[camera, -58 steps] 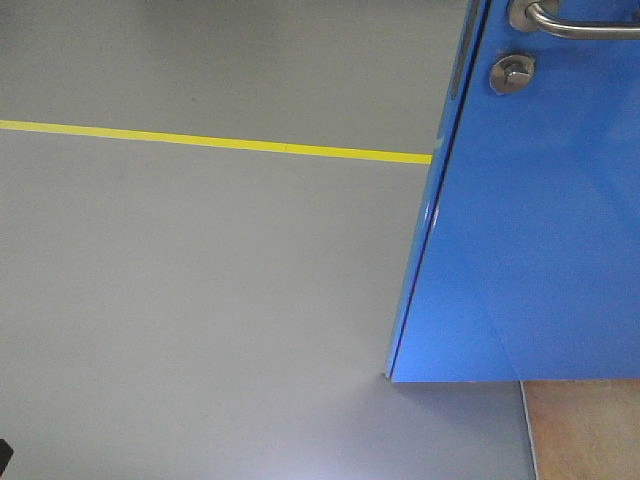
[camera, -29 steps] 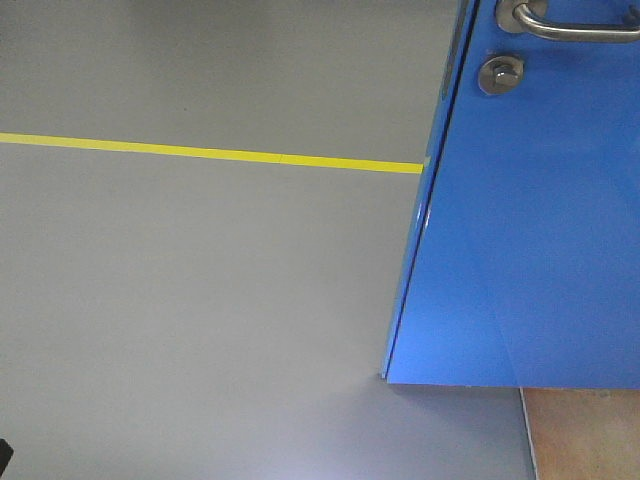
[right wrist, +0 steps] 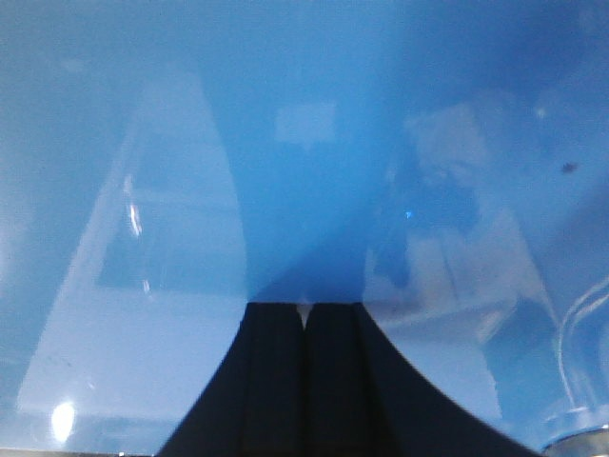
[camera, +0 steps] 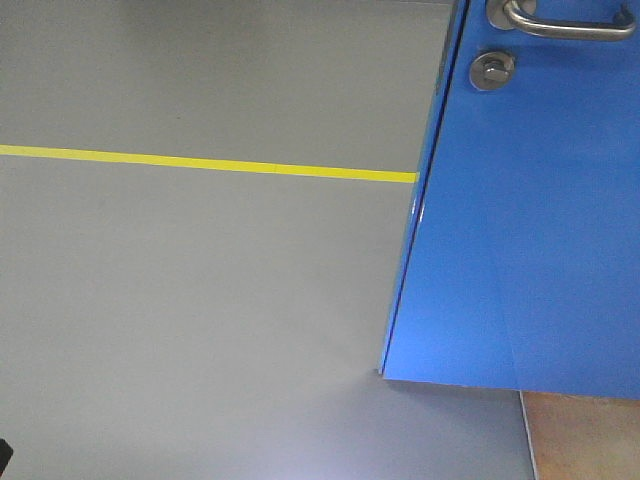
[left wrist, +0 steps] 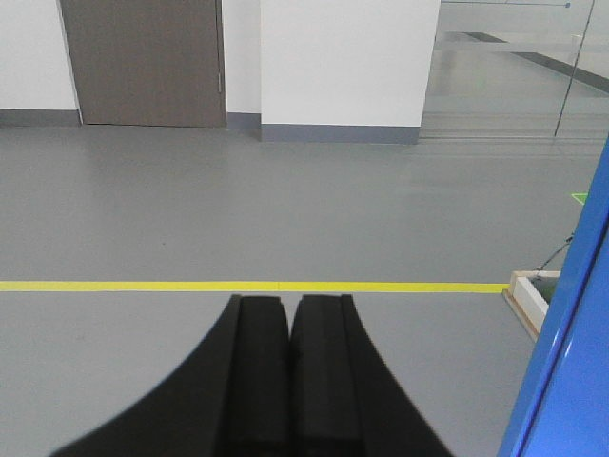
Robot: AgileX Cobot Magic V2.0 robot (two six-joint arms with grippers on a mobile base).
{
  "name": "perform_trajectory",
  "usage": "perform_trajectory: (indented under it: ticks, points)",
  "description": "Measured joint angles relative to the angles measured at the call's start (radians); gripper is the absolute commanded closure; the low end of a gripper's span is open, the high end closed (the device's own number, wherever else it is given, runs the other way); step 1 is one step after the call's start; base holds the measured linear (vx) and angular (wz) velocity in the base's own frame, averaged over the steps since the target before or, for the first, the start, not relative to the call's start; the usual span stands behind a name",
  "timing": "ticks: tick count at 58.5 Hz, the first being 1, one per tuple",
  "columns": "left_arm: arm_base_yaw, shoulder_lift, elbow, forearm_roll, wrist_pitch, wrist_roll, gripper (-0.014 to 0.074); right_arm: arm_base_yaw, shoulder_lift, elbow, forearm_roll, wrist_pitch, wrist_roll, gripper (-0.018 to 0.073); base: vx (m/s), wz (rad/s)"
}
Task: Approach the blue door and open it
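Grey floor (camera: 200, 300) fills most of the front view, crossed by a yellow tape line (camera: 200, 163) that runs up to the door's edge. Filling the right side of that view stands the blue door (camera: 540, 230), a glossy bright-blue flat panel whose lower corner sits just above the floor, with a strip of tan flooring (camera: 585, 435) under it. Its surface takes up the whole right wrist view, mirroring pale shapes. At its top sit a silver lever handle (camera: 560, 22) and, just below, a round silver thumb-turn lock (camera: 492, 70). Left gripper (left wrist: 288, 319) hangs clenched over the floor, pads together, the door's edge at its right. Right gripper (right wrist: 304, 319) is likewise closed on nothing, facing the panel
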Motion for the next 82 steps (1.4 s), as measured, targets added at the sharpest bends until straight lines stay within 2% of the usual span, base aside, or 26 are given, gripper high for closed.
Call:
perform_trajectory:
  ticks: [36, 62, 82]
  points:
    - [0.000, 0.000, 0.000, 0.000, 0.000, 0.000, 0.0524, 0.001, 0.000, 0.000, 0.004, 0.050, 0.000, 0.0561, 0.09, -0.06]
    - [0.000, 0.000, 0.000, 0.000, 0.000, 0.000, 0.0524, 0.001, 0.000, 0.000, 0.002, -0.009, 0.000, 0.0561, 0.04, -0.04]
    - [0.000, 0.000, 0.000, 0.000, 0.000, 0.000, 0.0524, -0.002, 0.000, 0.000, 0.000, 0.007, 0.000, 0.0561, 0.00, 0.00]
